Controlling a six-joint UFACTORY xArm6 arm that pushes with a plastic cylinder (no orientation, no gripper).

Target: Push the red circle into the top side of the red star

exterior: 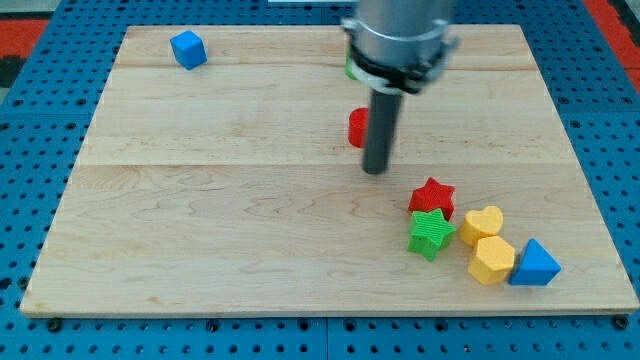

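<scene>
Claw absent: rod only, my tip (375, 170) just right of red circle (357, 128), up-left of red star (432, 197); no writing readable.

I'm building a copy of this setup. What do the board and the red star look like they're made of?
The board looks like pale wood, matte: lengthwise grain and seams between planks show. The red star looks like moulded or printed plastic, with solid uniform colour and a slight sheen; which one I cannot tell. My tip stands up-left of the star, beside the red circle.

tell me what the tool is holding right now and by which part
Nothing is held. My tip only pushes; it sits just right of the red circle.
</scene>
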